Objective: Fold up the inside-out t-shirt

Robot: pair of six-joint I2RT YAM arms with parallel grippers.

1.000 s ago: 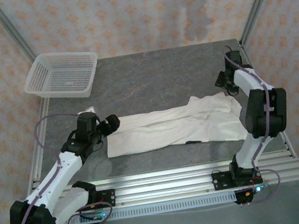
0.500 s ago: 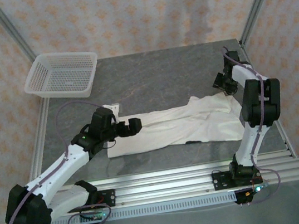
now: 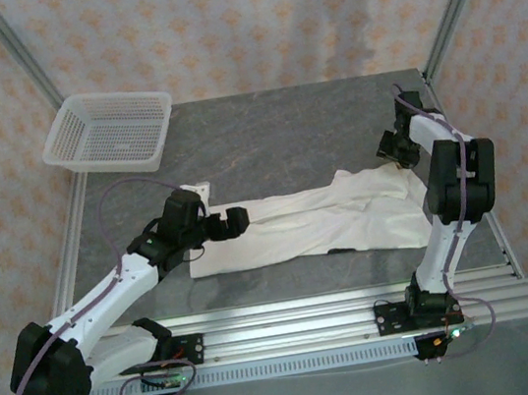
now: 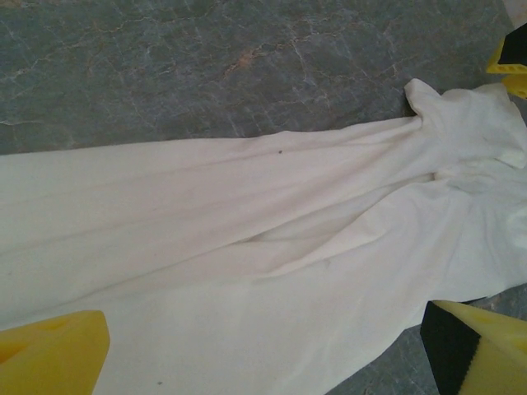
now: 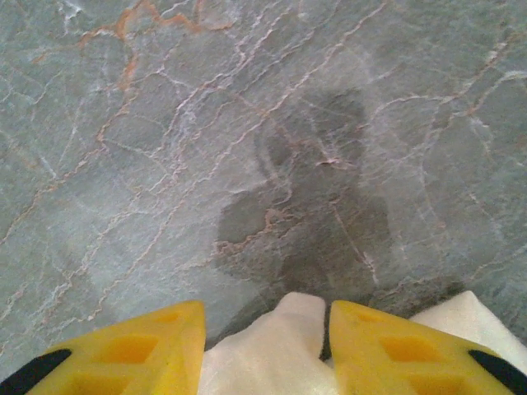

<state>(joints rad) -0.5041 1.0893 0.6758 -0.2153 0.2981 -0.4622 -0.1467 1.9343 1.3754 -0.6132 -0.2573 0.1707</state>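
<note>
The shirt [image 3: 308,226] lies as a long strip across the near half of the table [image 3: 267,147]. The left gripper [image 3: 236,221] hangs released, jaws wide, over the shirt's left end. The right gripper [image 5: 265,317] straddles a small tuck at the shirt's far right corner; whether it clamps I cannot tell. So thin a bite may slip out on lifting, leaving the strip dragged or bunched
</note>
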